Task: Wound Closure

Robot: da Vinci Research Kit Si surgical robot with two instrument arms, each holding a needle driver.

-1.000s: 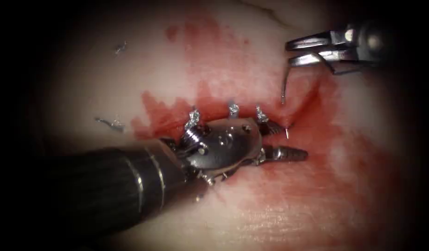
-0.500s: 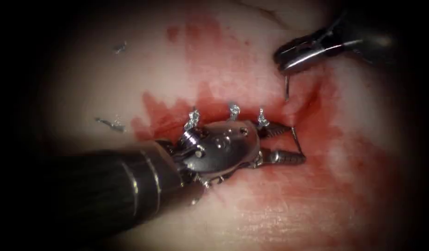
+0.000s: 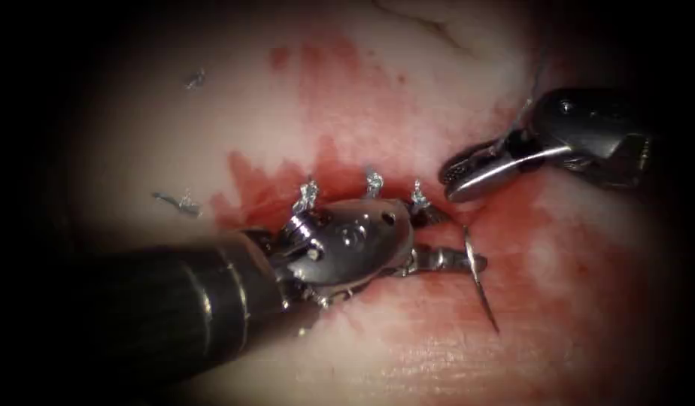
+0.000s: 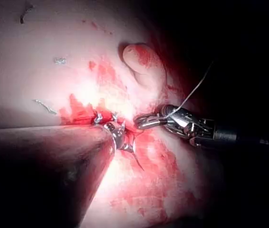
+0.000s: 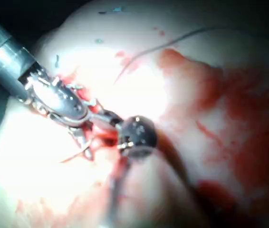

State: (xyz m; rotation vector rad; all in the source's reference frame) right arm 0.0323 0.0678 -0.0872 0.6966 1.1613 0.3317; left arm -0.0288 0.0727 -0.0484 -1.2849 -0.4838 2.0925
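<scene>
Steel curved needle (image 3: 479, 280), crossing by the tips of the left tool (image 3: 456, 259), whose fingers are open and not gripping it at the right end of the cut (image 3: 340, 192); the point slants down to the near right, clear of the tissue (image 3: 453, 353). Right tool (image 3: 456, 177) just right of the cut's last stitch, fingers slightly parted and holding nothing, thread (image 4: 194, 92) trailing up from its wrist. Red fluid (image 3: 347, 98) stains the tissue around the cut.
</scene>
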